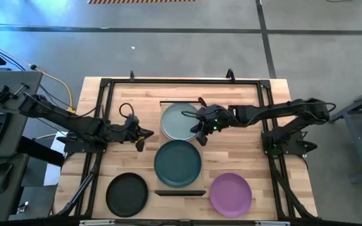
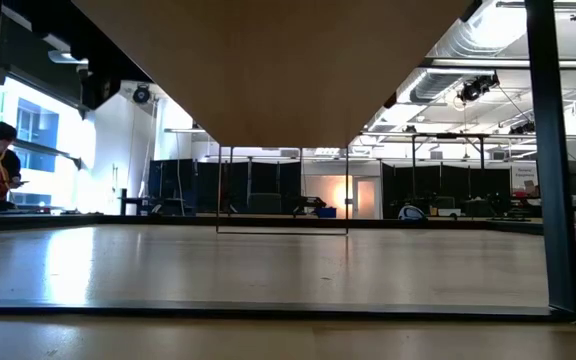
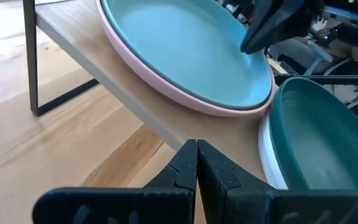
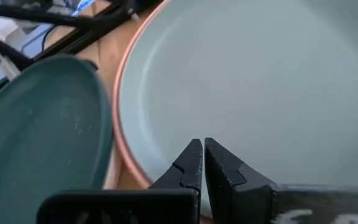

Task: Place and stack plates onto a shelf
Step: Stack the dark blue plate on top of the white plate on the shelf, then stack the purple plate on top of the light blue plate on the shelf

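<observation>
On the shelf (image 1: 163,143) a pale blue-green plate (image 1: 178,120) lies on a pink plate (image 3: 166,87), and nearer the table's near edge a dark teal plate (image 1: 178,163) lies on a white plate (image 3: 269,155). The black plate (image 1: 127,194) and the purple plate (image 1: 230,194) lie flat on the tabletop. My right gripper (image 1: 200,135) is shut and stands over the pale blue-green plate's (image 4: 260,81) near-right rim. My left gripper (image 1: 144,135) is shut and hovers just left of the shelf's long edge (image 3: 222,134), touching nothing. My right gripper (image 4: 199,146) comes slanting down from the table's right, its shut fingers over the pale blue-green plate's rim (image 4: 166,155), which lies flat on the pink plate (image 4: 126,124). I cannot tell whether the fingertips touch the plate.
A black metal frame (image 1: 105,88) borders the slatted tabletop on its far, left and right sides. The shelf stands raised on thin dark legs (image 3: 33,56); the low view looks under its board (image 2: 268,70). Bare tabletop lies left of the shelf (image 1: 124,163) and right of it (image 1: 231,154).
</observation>
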Controlling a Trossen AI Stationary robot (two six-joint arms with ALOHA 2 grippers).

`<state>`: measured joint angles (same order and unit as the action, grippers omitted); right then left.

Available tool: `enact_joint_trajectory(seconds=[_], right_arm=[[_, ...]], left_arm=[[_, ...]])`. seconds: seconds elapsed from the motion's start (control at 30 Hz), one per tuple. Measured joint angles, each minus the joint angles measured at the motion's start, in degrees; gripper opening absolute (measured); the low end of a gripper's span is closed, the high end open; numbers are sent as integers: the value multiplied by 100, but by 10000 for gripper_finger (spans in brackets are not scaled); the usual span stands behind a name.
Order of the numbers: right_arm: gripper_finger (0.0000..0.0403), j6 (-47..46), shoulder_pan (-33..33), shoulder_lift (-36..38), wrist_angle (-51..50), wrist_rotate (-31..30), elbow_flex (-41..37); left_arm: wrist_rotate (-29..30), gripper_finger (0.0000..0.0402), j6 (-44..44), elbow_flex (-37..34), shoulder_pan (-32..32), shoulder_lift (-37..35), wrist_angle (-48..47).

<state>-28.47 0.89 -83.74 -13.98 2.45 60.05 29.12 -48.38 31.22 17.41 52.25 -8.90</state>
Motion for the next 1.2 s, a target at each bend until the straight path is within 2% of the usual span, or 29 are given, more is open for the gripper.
enact_joint_trajectory(seconds=[0.57, 0.7, 0.8, 0.9, 0.97, 1.03, 1.1, 1.2], right_arm=[[0, -181, -445, 81, -279, -116, 8], [0, 80, -449, 663, -1114, -815, 344], [0, -20, -515, 1367, -1999, -1049, 468], [0, -794, -1014, 2084, -2843, -1092, 62], [0, -1575, -1603, 2579, -2954, -1098, -499], [0, -2603, -2295, 3015, -2660, -1187, -1149], [0, -3621, -2960, 3336, -1964, -1235, -1800], [3, -4723, -3783, 3442, -940, -1247, -2572]], left_arm=[[0, 0, 59, 0, 2, 98, 299], [0, 0, 254, -2, 2, -120, 252], [1, 0, 493, -2, -15, -407, 225], [98, 0, 666, -2, -28, -712, 241], [209, 0, 754, -2, -22, -867, 229], [318, 0, 766, -2, -22, -981, 231], [373, 0, 776, -2, -22, -1057, 236], [478, 0, 803, -2, -20, -1088, 228]])
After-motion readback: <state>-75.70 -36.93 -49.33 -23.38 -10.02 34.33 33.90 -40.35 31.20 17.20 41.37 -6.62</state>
